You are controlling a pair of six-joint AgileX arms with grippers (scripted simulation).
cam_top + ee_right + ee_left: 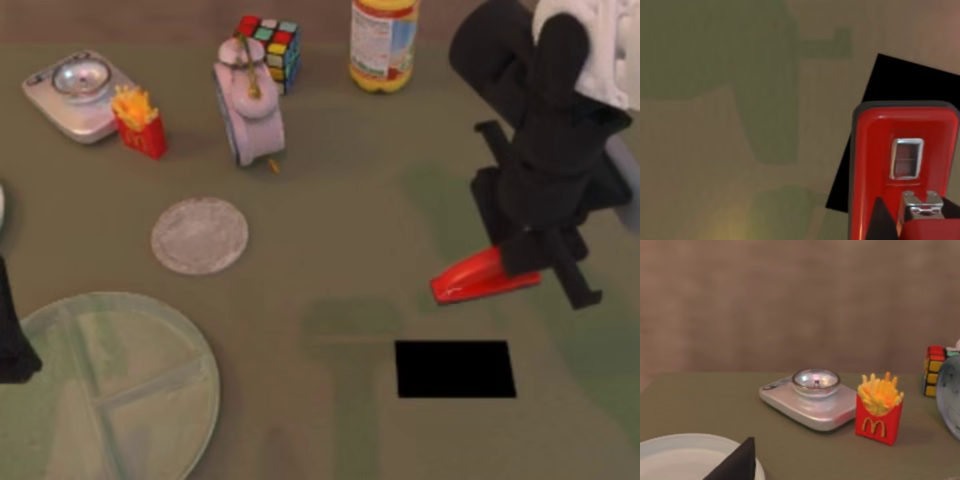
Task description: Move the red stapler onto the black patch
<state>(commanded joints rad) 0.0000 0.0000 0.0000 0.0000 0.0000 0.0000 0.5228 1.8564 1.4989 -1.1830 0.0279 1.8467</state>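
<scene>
The red stapler (475, 278) hangs at the right of the table, tilted, its front end pointing left. My right gripper (525, 265) is shut on its rear end. In the right wrist view the stapler (905, 150) fills the near field with its metal parts showing, and a dark fingertip (884, 220) presses against it. The black patch (455, 369) lies flat on the table just in front of the stapler, apart from it. In the right wrist view the patch (900, 85) shows partly behind the stapler. My left gripper (12, 345) is parked at the table's left edge.
A silver scale (78, 92), a red fries box (140, 122), a lilac alarm clock (250, 110), a colour cube (270, 45) and a yellow bottle (383, 40) line the back. A grey disc (199, 235) and a divided plate (110, 385) lie at the left.
</scene>
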